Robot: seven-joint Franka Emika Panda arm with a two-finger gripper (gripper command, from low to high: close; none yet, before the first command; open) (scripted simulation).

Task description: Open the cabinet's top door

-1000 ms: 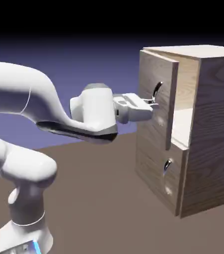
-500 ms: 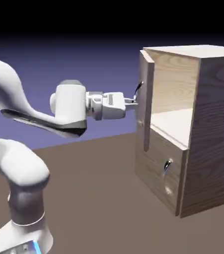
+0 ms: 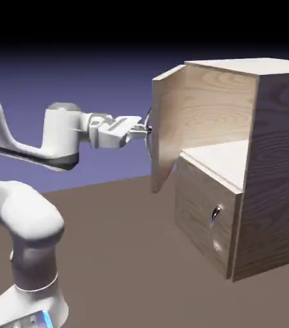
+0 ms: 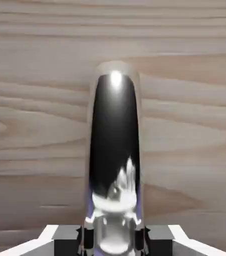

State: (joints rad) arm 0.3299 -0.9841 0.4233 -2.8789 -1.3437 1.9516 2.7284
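The light-brown wood-grain cabinet [image 3: 262, 160] stands at the exterior view's right. Its top door [image 3: 167, 122] is swung wide open, showing its inner face and the bare compartment behind it. My gripper [image 3: 145, 130] reaches from the left and is shut on the door's silver bar handle [image 3: 148, 134], mostly hidden behind the door's edge there. The hand view is filled by the door's wood [image 4: 34, 100], with the shiny dark handle [image 4: 115, 145] running up the middle. At the bottom my gripper [image 4: 114, 239] has its grey fingertips [image 4: 86, 237] clamped on both sides of the handle.
Below the open compartment, the shorter lower panel [image 3: 201, 218] stays closed with its small metal handle [image 3: 216, 214]. The brown table [image 3: 127, 256] stretches in front of the cabinet. My white arm [image 3: 18, 211] rises at the lower left.
The top door has swung from slightly ajar to wide open. My gripper has pulled back toward the exterior view's left, keeping its hold on the handle.
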